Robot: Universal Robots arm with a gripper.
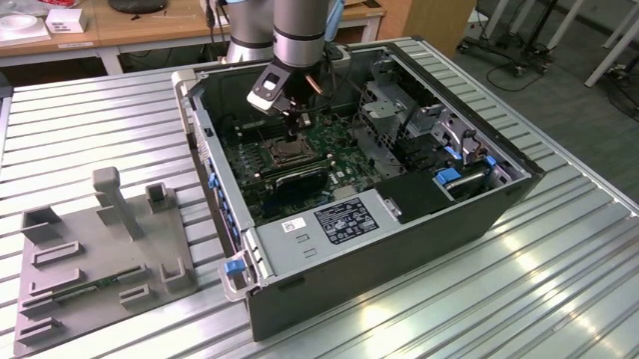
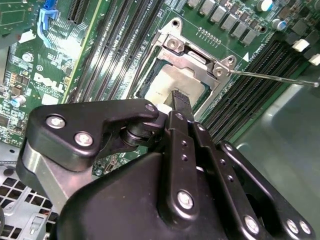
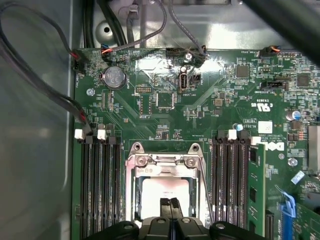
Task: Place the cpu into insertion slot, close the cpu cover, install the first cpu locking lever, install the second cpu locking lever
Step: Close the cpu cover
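The silver-grey cylindrical arm (image 1: 298,30) has a dark ring and carries a white-and-black camera box (image 1: 263,91). Its matte black linkage tool (image 2: 178,98) has rounded links pinned with shiny silver screws (image 2: 184,200) and two narrow flat fingers (image 3: 164,206).

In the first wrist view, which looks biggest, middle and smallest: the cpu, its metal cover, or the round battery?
1. cpu cover
2. cpu, showing through the cover's window, partly hidden by the gripper
3. battery, clearly the smallest
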